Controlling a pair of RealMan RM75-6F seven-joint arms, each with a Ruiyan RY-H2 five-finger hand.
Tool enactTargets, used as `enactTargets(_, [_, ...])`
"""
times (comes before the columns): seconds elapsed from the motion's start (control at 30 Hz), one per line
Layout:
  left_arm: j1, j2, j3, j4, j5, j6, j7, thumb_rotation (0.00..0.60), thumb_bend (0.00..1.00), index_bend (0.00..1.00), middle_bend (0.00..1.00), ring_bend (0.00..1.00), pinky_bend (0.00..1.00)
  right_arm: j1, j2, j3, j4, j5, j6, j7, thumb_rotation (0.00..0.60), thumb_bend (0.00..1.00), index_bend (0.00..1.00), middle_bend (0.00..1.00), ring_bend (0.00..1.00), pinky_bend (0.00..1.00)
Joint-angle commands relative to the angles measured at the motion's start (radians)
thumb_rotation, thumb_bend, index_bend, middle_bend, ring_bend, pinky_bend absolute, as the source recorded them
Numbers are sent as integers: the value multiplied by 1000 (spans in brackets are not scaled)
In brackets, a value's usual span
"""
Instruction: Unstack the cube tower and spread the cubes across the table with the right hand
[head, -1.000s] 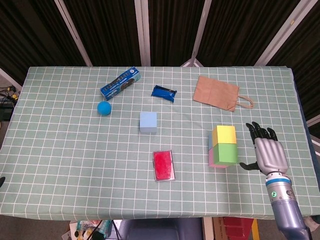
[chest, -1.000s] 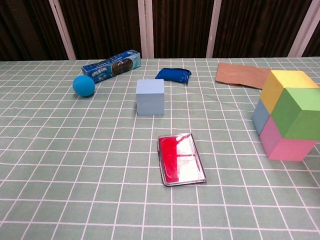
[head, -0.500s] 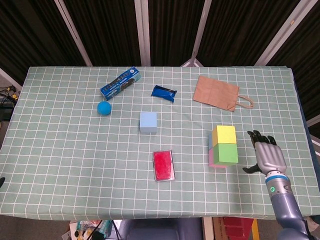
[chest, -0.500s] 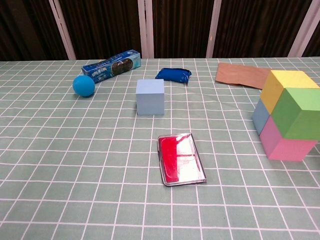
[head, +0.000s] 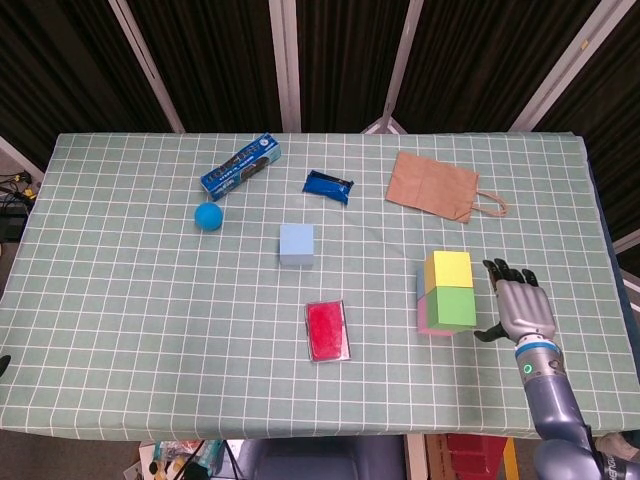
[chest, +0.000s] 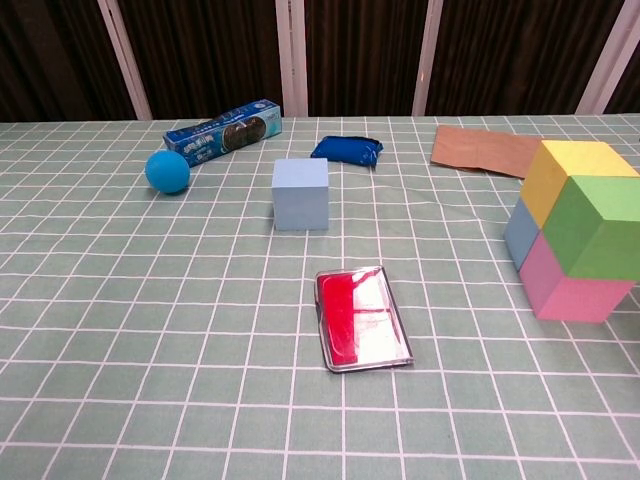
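Cubes form a compact tower (head: 446, 293) on the right side of the worktop (head: 120, 300), toward the near edge. We see a yellow cube (head: 450, 268) and a green cube (head: 455, 306) on top, with a pink cube (chest: 570, 290) and a blue-grey cube (chest: 520, 235) beneath them in the chest view. We locate the right hand (head: 519, 306) just right of the tower, apart from it, released, with its fingers spread and pointing toward the far edge and nothing in it. We find only a fingertip of the left hand, at the left edge of the head view.

We note a separate light blue cube (head: 297, 244) standing near the worktop centre, well apart from the tower. A red flat case (head: 328, 330) lies nearer than it. A blue ball (head: 207, 216) sits to the left, with a blue box (head: 241, 167) just beyond it toward the far edge. A dark blue packet (head: 329, 185) lies right of the box, and a brown paper bag (head: 435, 187) lies flat farther right, beyond the tower.
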Motion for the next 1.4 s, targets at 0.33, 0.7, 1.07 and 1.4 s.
enactTargets(0.33, [0, 3, -3, -2, -5, -2, -6, 600, 322, 98, 0, 0, 9, 38, -44, -6, -11, 3, 17, -22, 600, 129, 0, 56, 144, 0])
enactTargets(0.7, [1, 7, -4, -3, -7, -2, -19, 600, 322, 98, 0, 0, 9, 82, -105, 2, -29, 19, 44, -47, 600, 130, 0, 56, 169, 0])
enactTargets(1.07, [-1, 12, -6, 0, -14, -9, -30, 600, 322, 98, 0, 0, 9, 120, -185, 12, -10, 12, 97, -70, 600, 129, 0, 56, 252, 0])
enactTargets(1.4, [0, 14, -8, -1, -16, -8, -36, 600, 322, 98, 0, 0, 9, 125, -229, 14, 18, 4, 134, -73, 600, 129, 0, 77, 535, 47])
